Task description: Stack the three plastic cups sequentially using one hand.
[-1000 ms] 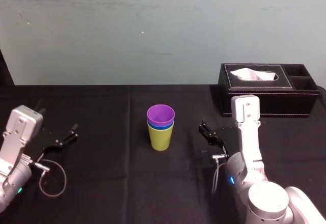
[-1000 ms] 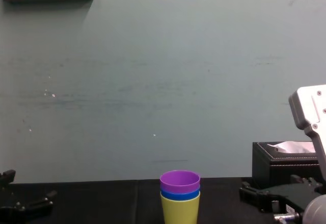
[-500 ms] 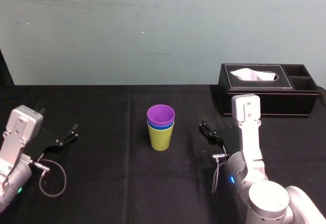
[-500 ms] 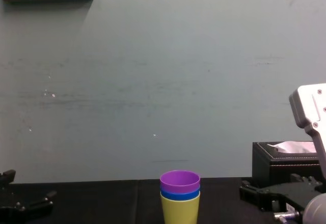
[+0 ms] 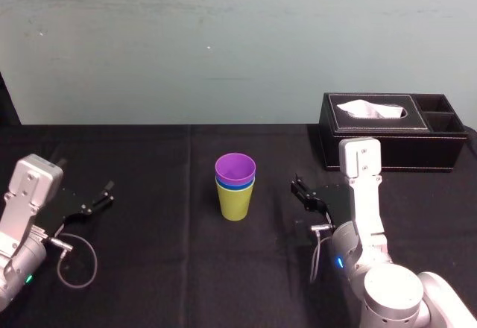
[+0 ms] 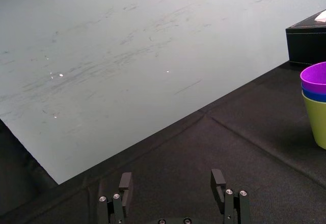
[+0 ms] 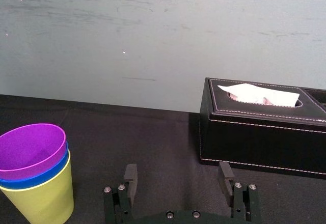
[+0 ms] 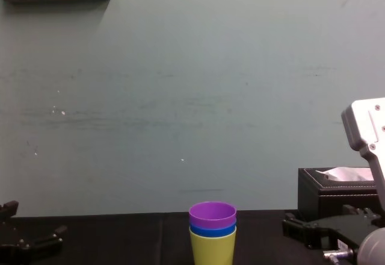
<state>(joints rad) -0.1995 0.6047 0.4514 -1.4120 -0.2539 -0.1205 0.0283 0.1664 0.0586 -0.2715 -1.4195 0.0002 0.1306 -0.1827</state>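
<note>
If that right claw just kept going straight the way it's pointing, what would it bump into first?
Probably nothing on the table: the open right gripper aims between the stacked cups and the tissue box, so the wall behind looks first, though depth is hard to judge.

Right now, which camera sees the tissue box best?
The head view: nearly the whole tissue box shows, tissue on top. The right wrist view crops one end, the chest view hides part behind the right arm, the left wrist view catches a corner.
</note>
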